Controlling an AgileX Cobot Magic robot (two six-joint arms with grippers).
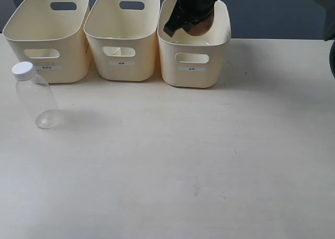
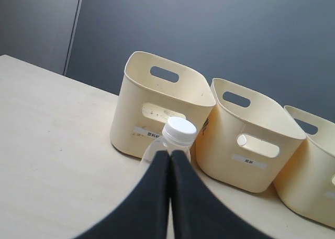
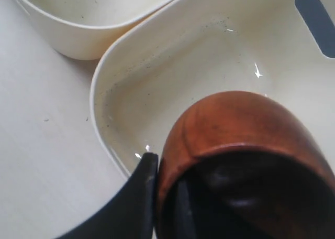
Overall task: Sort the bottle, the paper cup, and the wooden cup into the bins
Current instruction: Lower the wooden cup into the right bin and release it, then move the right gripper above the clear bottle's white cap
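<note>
Brown wooden cup (image 1: 202, 24) hangs at rim level inside the rightmost bin (image 1: 193, 55)

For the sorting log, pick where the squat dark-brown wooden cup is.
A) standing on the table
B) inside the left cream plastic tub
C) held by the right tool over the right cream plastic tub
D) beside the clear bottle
C: the right tool grips the wooden cup over the right cream tub.

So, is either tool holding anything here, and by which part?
The right tool grips the squat dark-brown wooden cup by its rim, one finger inside, one outside. The left tool is shut, holding nothing.
</note>
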